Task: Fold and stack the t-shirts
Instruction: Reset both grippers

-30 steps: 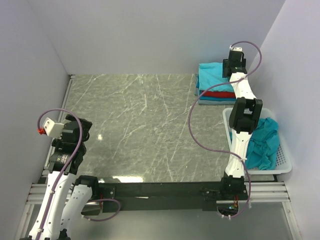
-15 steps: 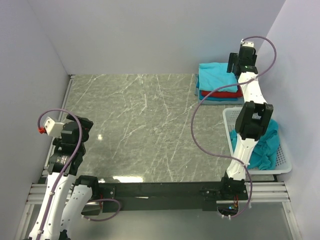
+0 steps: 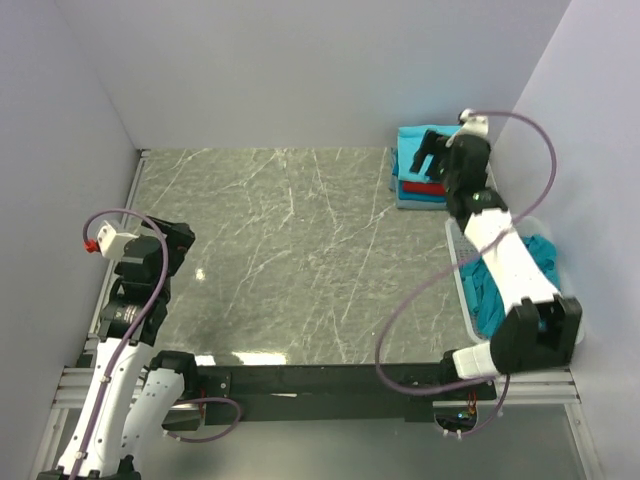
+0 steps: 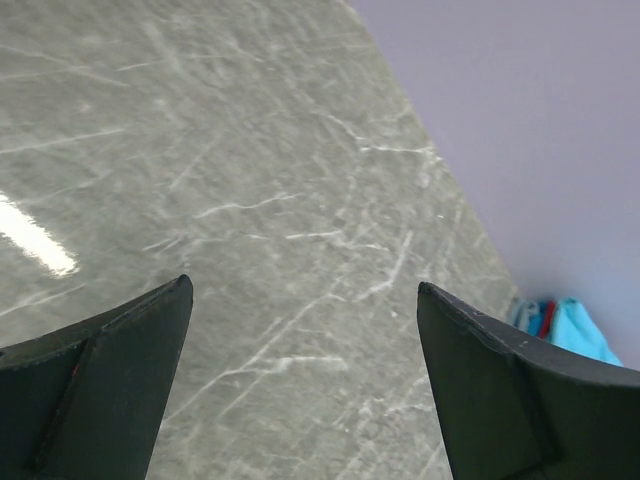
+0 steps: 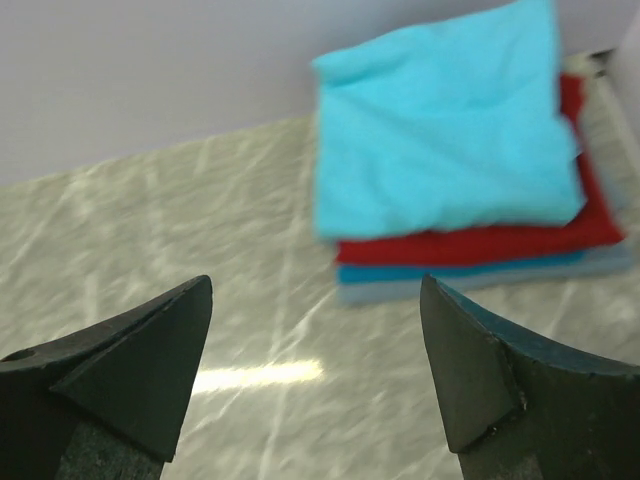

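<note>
1. Right tool (image 5: 315,295) open, empty, hovers by folded stack (image 5: 450,170) at 1 o'clock of surface (image 3: 280,250); left tool (image 4: 300,300) open, empty, at 8 o'clock.
2. Loose teal t-shirts (image 3: 543,262) in basket (image 3: 462,285) at 4 o'clock; likely next pick.
3. Lift clear, don't snag top layer; pinch one shirt only.

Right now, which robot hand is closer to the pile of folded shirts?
Right. The right gripper is open, right next to the pile of folded shirts in the far right corner. The left gripper sits across the table, near its left edge.
</note>
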Action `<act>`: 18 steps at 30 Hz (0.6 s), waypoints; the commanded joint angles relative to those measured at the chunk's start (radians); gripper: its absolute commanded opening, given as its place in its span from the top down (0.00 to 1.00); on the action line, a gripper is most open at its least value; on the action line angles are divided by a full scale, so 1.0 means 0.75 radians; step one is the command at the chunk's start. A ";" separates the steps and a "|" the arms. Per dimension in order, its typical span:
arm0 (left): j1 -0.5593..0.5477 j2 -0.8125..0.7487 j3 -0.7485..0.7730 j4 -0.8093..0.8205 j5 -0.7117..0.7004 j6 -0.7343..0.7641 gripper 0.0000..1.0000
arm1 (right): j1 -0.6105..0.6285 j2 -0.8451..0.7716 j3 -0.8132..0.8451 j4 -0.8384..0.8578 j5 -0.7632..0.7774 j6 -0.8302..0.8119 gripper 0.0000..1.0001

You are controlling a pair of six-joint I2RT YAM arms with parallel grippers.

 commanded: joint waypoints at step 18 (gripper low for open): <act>0.004 -0.233 -0.133 0.164 0.305 0.113 0.01 | 0.198 -1.193 -1.233 0.187 -0.281 0.352 0.07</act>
